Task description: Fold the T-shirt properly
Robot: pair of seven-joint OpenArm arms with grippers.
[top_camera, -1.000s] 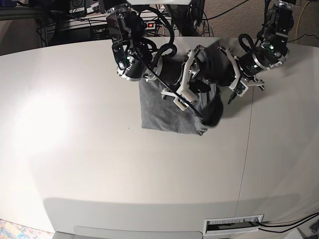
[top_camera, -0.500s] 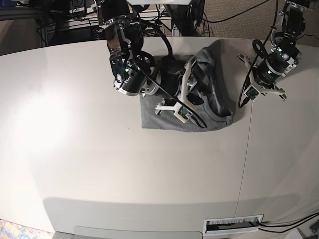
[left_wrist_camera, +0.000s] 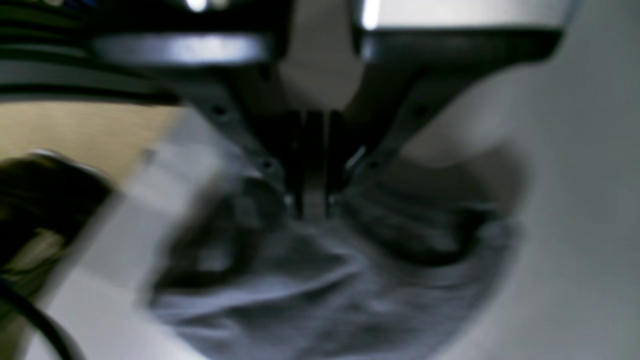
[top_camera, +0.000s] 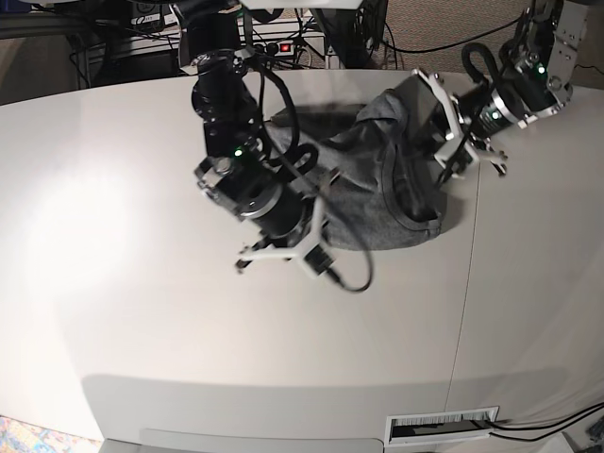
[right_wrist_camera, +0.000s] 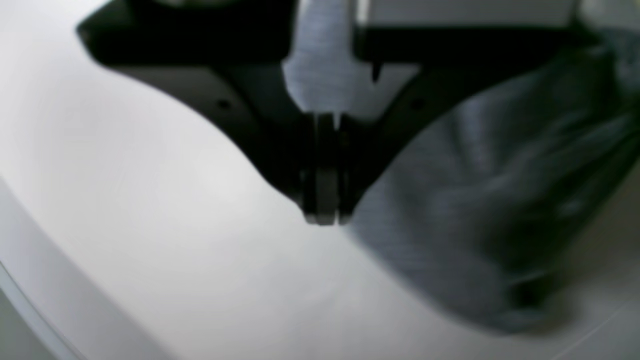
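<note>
The T-shirt point(top_camera: 377, 203) is lying bunched on the far side of the white table point(top_camera: 142, 311). The left gripper point(left_wrist_camera: 312, 212) is sitting right over it, closed tight, maybe pinching cloth. The right gripper point(right_wrist_camera: 322, 217) is closed on nothing, just beside the shirt's edge.

A pale tabletop point(top_camera: 142, 311) with a curved near edge fills the scene, a bright glare patch at its left. A seam point(top_camera: 467, 283) runs down its right. Dark cables point(top_camera: 123, 38) crowd the far side.
</note>
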